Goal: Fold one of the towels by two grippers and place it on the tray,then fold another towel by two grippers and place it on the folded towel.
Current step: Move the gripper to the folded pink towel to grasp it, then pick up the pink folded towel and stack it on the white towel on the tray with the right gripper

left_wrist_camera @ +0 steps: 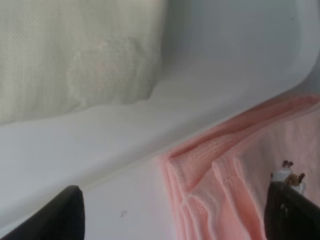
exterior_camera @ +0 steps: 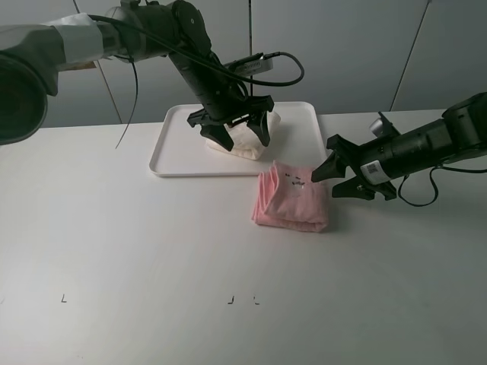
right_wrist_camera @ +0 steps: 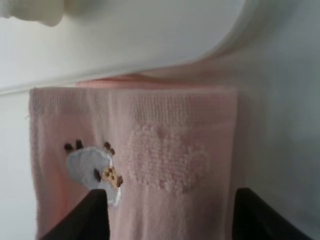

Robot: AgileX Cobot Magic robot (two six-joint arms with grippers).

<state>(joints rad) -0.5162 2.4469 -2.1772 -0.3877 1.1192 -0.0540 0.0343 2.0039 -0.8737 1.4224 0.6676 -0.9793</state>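
Note:
The folded cream towel (exterior_camera: 245, 141) lies on the white tray (exterior_camera: 173, 163) at the back of the table. My left gripper (exterior_camera: 242, 135) hovers in front of it, open, with nothing held. In the left wrist view I see the cream towel (left_wrist_camera: 75, 55), the tray rim (left_wrist_camera: 200, 100) and the pink towel (left_wrist_camera: 240, 175) past it. The pink towel (exterior_camera: 293, 199) lies folded on the table just in front of the tray. My right gripper (exterior_camera: 332, 181) stands open at its right edge. In the right wrist view its fingers (right_wrist_camera: 82, 217) frame the pink towel (right_wrist_camera: 165, 160) with its small animal patch.
The tray's front right corner (right_wrist_camera: 225, 35) lies close behind the pink towel. Small black marks (exterior_camera: 230, 300) sit on the white table near its front edge. A grey panelled wall stands behind the table.

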